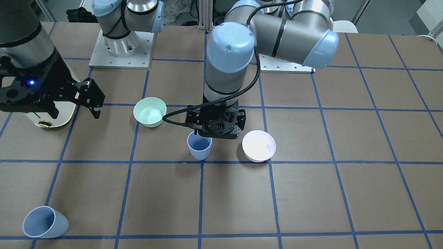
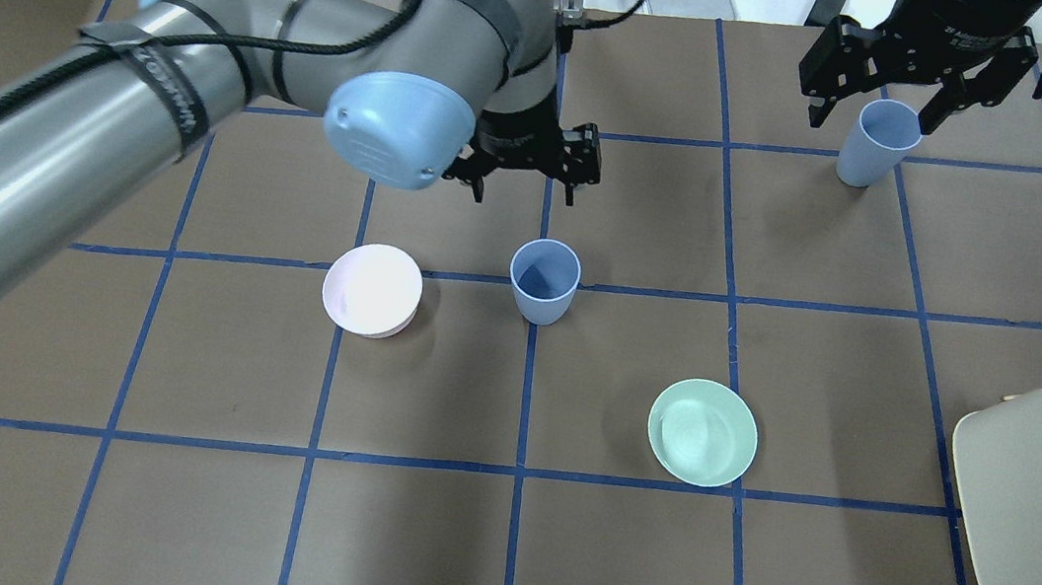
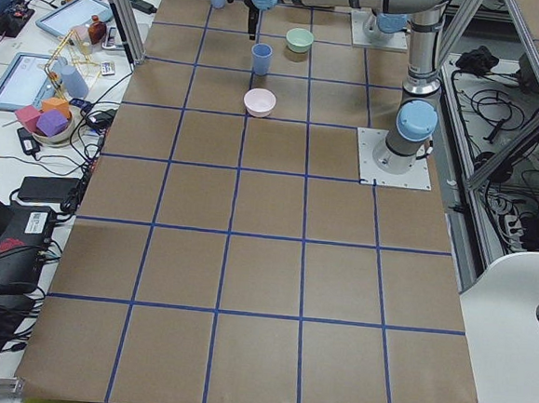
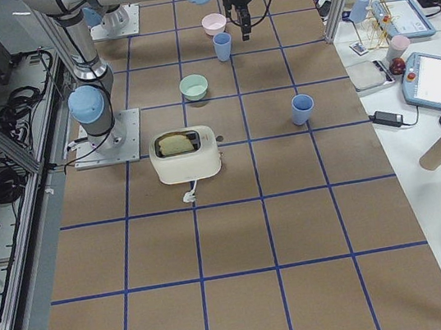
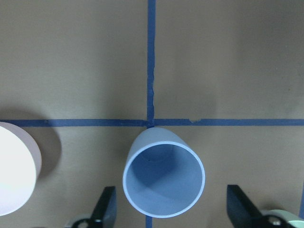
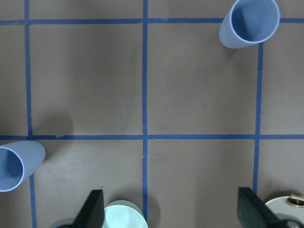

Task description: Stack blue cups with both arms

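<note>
Left hand (image 2: 524, 189) and right hand (image 1: 74, 112) both released, empty.
You'll find the left spread above the upright centre cup (image 2: 543, 280), mid-bench (image 2: 411, 538); the right seems to hang high near the other cup (image 2: 872, 142), upright by the operators' edge, robot's right end.

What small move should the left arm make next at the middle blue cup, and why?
Probably lower the left end effector straight down. In the wrist view its open fingers stand on either side of the middle blue cup, not touching it, and the front view suggests it hangs above the rim. Close only after that.
</note>
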Robot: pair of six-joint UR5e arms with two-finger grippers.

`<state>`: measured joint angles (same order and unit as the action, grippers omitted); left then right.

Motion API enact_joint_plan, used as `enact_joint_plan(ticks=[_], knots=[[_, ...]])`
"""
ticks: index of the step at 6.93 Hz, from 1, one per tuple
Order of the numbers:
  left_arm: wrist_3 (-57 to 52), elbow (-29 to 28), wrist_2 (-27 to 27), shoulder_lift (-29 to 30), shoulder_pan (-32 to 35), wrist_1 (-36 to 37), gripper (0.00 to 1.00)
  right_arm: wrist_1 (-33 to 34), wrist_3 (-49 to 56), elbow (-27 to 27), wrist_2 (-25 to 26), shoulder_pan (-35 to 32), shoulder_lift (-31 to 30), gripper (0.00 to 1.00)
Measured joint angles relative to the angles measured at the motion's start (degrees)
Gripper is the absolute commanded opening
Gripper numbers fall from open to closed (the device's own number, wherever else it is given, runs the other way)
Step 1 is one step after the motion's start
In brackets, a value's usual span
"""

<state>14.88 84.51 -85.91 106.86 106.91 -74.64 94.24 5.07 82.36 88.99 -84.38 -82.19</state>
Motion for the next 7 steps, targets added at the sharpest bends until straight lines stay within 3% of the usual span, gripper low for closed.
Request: enact_joint_plan(ticks=[3,5,7], knots=[[-11.55,-0.04,-0.24,-12.80,-10.50,-14.77,1.00,2.63,3.64,-9.28,-0.08,8.45,12.34,0.99],[-13.64,5.23,-2.60,-19.19,-14.23,-16.97,1.00,6.84,6.00,-17.40,-0.15,10.27,23.85,0.94],[-14.68,9.48,-5.84,-22.31,-15.09,-16.02,1.00,10.80,11.30,-19.64,-0.81,12.33,30.41,0.90]])
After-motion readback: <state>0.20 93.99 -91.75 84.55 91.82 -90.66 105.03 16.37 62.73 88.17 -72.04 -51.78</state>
